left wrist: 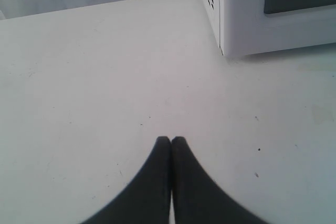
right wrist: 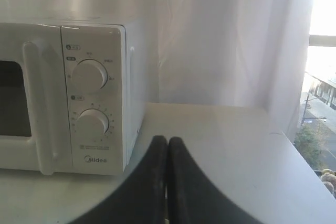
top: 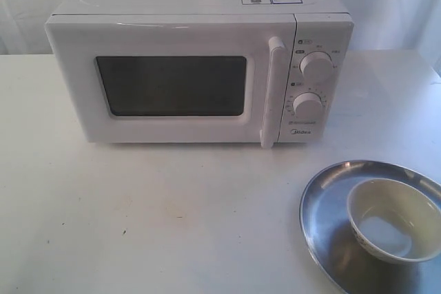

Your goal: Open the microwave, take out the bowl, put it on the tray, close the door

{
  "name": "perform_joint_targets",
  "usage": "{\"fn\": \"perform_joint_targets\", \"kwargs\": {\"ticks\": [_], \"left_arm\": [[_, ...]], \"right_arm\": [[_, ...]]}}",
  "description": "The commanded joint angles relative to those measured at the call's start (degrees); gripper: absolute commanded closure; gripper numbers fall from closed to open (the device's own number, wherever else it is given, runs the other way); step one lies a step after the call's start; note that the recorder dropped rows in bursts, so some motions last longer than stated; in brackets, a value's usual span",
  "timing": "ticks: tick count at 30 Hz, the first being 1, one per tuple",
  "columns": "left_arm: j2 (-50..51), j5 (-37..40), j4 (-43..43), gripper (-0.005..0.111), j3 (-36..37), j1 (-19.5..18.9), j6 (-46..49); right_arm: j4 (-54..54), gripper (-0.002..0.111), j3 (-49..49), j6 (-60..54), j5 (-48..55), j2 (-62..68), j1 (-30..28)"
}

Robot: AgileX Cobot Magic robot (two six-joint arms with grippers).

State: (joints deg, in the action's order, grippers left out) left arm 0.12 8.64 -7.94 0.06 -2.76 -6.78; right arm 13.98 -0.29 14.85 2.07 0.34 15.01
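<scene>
The white Midea microwave (top: 193, 67) stands at the back of the table, its door (top: 172, 84) shut flush, with the vertical bar handle (top: 271, 92) beside two round dials. At the front right the cream bowl (top: 394, 219) sits upright inside the silver tray (top: 324, 197). Neither gripper appears in the exterior view. My left gripper (left wrist: 171, 140) is shut and empty over bare table near the microwave's left corner (left wrist: 226, 19). My right gripper (right wrist: 167, 140) is also shut and empty, to the right of the microwave's dial panel (right wrist: 92, 98).
A white curtain (right wrist: 226, 35) hangs behind the table. The table's right edge (right wrist: 294, 145) runs beside a bright window. Bare tabletop (top: 151, 218) lies in front of the microwave.
</scene>
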Motion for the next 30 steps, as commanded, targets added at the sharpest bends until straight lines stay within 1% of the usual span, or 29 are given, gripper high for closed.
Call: {"fn": "perform_joint_targets", "kwargs": {"ticks": [1, 30], "left_arm": [[-0.12, -0.1, 0.2, 0.107, -0.06, 0.05, -0.37], [-0.12, -0.1, 0.2, 0.107, -0.06, 0.05, -0.37]], "right_arm": [[-15.22, 0.108, 0.29, -15.96, 0.47, -0.34, -0.13], [-15.59, 0.108, 0.29, -15.89, -0.01, -0.34, -0.13]]}}
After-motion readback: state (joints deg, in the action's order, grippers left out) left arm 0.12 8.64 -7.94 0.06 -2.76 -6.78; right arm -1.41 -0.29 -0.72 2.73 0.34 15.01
